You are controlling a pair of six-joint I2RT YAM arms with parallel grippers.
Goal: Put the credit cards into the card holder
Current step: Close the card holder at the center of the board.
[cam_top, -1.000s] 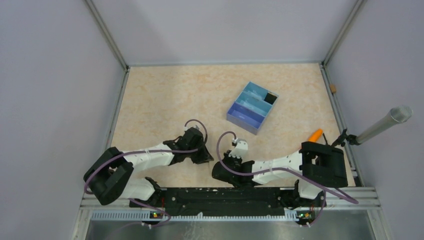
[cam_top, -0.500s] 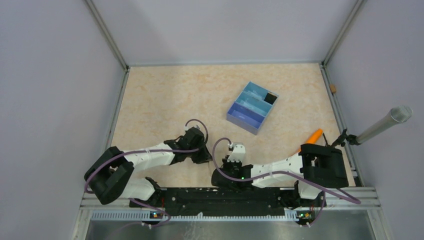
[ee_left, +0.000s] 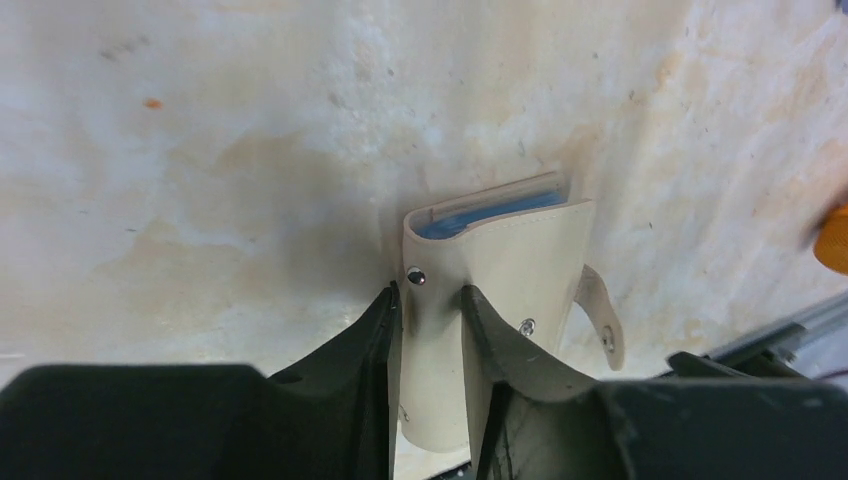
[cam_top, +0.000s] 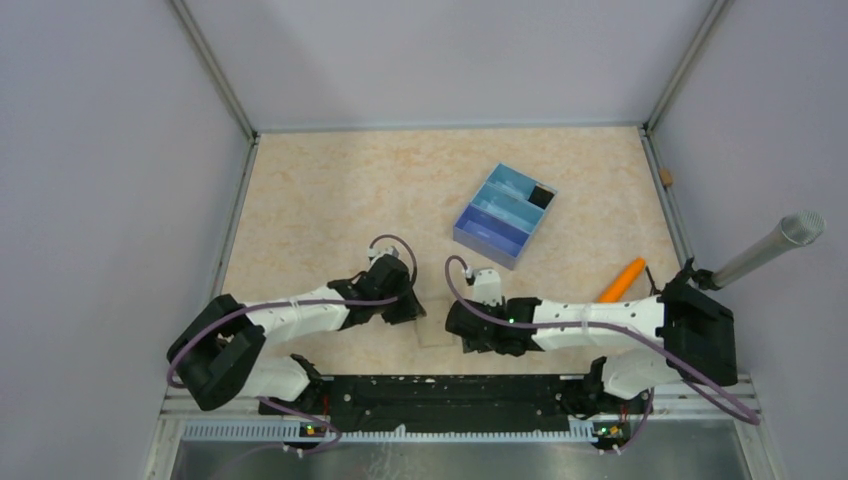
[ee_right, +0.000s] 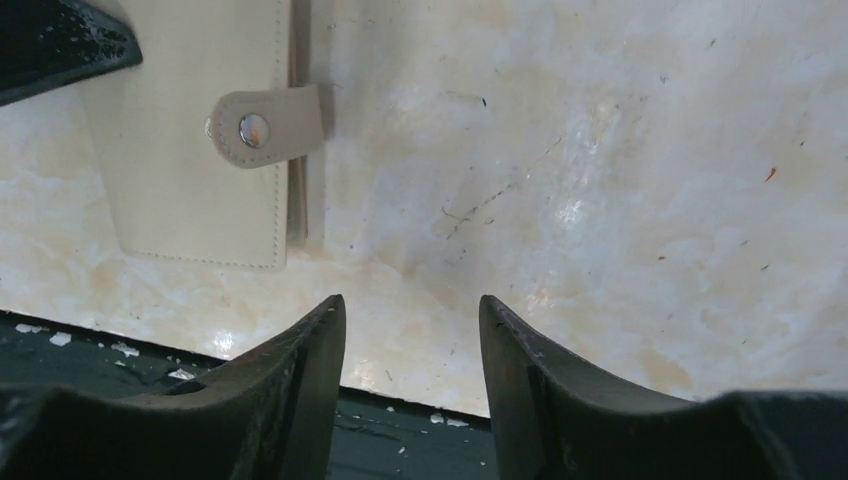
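Observation:
The beige card holder (ee_left: 500,260) lies flat on the table near the front edge, its snap strap (ee_left: 600,310) hanging loose to one side. Light-blue credit cards (ee_left: 490,212) show as a thin edge inside its far opening. My left gripper (ee_left: 430,295) is partly open at the holder's near left portion, one finger at its edge and one on top of it. In the top view the holder (cam_top: 436,331) sits between the left gripper (cam_top: 410,308) and the right gripper (cam_top: 462,325). The right gripper (ee_right: 410,305) stands open over bare table, with the holder (ee_right: 190,140) off to its upper left.
A blue three-compartment tray (cam_top: 505,213) stands further back at centre right. An orange object (cam_top: 622,278) lies beside the right arm. A grey metal tube (cam_top: 770,248) juts in from the right wall. The black front rail (ee_right: 400,440) runs just below the right gripper.
The right gripper has opened and drawn back to the right, away from the holder. The holder now lies uncovered between the two grippers. The left arm has barely moved.

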